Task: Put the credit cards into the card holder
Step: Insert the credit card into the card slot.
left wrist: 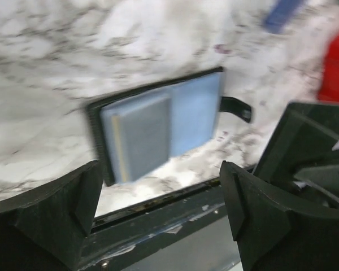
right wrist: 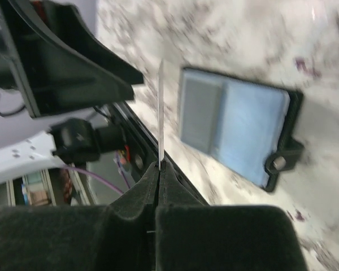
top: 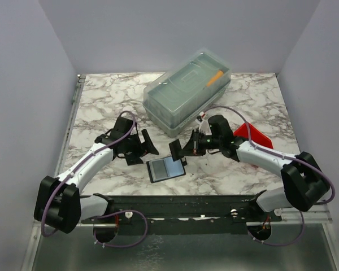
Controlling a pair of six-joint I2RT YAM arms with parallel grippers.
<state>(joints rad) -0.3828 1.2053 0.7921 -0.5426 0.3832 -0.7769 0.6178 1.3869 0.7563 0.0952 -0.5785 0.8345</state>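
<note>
Items counted on the desk [top: 101, 107]: one card holder [top: 166, 169], one clear lidded box [top: 186, 93], one red bin [top: 254, 137]. Tools: two, the left tool [top: 142, 150] and the right tool [top: 185, 150]. One credit card [right wrist: 160, 113] was outside the holder; the cards inside it could not be counted

Even overhead light, soft shadows, both wrist views motion-blurred
</note>
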